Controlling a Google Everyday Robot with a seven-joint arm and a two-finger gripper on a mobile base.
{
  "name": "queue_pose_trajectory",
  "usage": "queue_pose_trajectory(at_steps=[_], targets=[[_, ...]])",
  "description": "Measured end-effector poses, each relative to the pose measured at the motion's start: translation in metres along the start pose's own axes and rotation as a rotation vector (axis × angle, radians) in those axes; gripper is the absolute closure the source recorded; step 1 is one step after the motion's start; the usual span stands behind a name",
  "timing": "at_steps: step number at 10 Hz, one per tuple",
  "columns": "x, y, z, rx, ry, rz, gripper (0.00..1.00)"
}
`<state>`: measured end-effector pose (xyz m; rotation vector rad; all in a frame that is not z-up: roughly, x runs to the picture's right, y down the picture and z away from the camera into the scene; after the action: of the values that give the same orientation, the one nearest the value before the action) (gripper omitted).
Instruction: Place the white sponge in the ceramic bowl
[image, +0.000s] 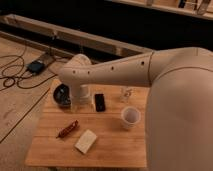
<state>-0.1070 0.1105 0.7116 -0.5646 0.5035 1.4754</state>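
The desk (115, 147) is pale wood, its planks matt with a faint grain. The white sponge (86, 141) looks soft and matt, cream in tone. The bowl (60, 96) is dark ceramic with a glossy rim. The arm (125, 72) wears a smooth cream plastic shell with a dull sheen. Its gripper (79, 103), well above the desk's back left just beside the bowl, has the same finish. The paper cup (130, 116) is matt white, the glass (126, 93) is clear, and the black slab (100, 102) is smooth.

It seems a lab or workshop: bare floor (15, 131) with loose black cables (12, 76), long metal beams (90, 40) behind the wooden table (116, 146). The robot's hand (80, 103) hangs over the table's far-left part.
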Motion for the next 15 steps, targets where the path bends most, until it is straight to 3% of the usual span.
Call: queue_pose_trajectory(at_steps=[4,8,11,15], targets=[[0.017,0.001,0.030,-0.031,-0.049,0.038,0.35],[0.047,-0.004,0.085,-0.015,0.026,0.074,0.35],[0.050,-0.004,0.119,-0.006,0.075,0.100,0.35],[0.051,-0.009,0.146,-0.014,0.121,0.138,0.35]])
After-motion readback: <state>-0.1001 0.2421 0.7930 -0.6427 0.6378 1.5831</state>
